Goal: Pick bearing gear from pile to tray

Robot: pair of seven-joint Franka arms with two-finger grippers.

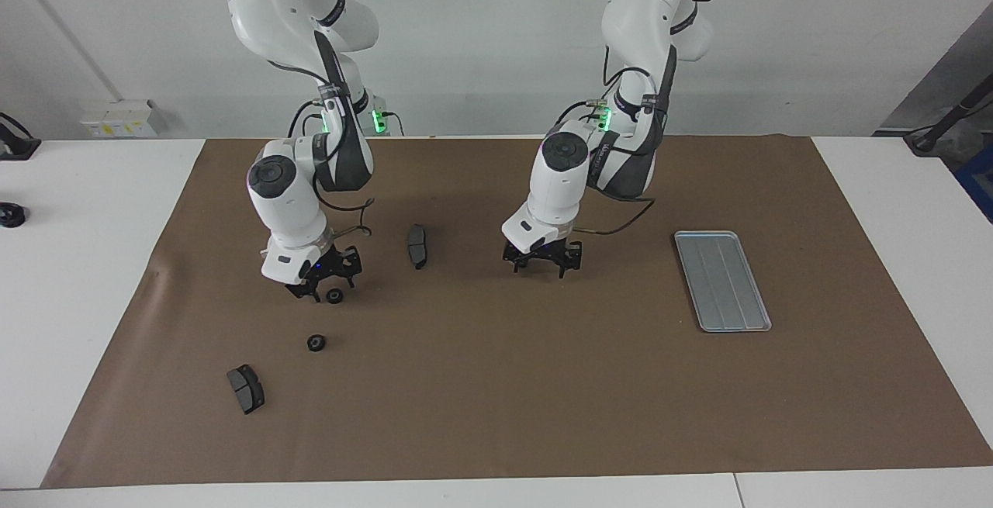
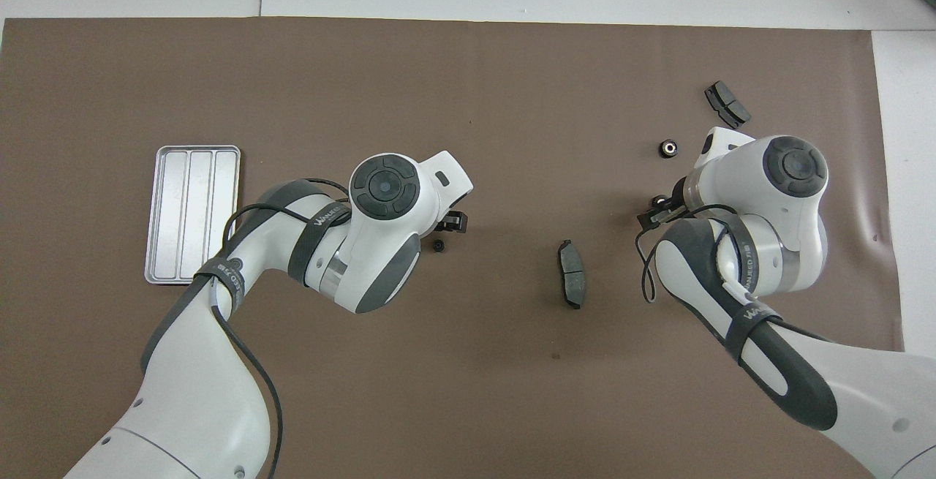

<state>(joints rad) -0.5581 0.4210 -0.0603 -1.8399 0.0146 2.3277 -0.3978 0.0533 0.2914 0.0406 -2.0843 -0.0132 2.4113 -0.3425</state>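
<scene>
While the left gripper (image 1: 541, 266) hung low over the middle of the brown paper mat (image 1: 496, 415), jaws spread wide and empty, we judged the step in hand to be its pinch on the tiny black round bearing gear (image 2: 437, 246). In the overhead view that gear lay on the mat just at seven o'clock of the gripper's visible black tip. In the facing view the gripper hid it.

The flat rectangular silver-grey grooved metal tray (image 2: 191, 212) lay empty at three o'clock of the gear in that same view, well apart, toward the left arm's end.

To do it well, we thought the gear had to sit squarely between the two tips before they closed, with the tips nearly on the mat. So small and round a piece would likely roll away from a one-sided push. A straight lift ought to come before any swing toward the tray.

The right gripper (image 1: 314, 285) was low at its own end, just beside a second small black ring (image 1: 335, 295); its jaws stood mostly open. A third black ring (image 1: 316, 343) lay at six o'clock of it in the facing view.
</scene>
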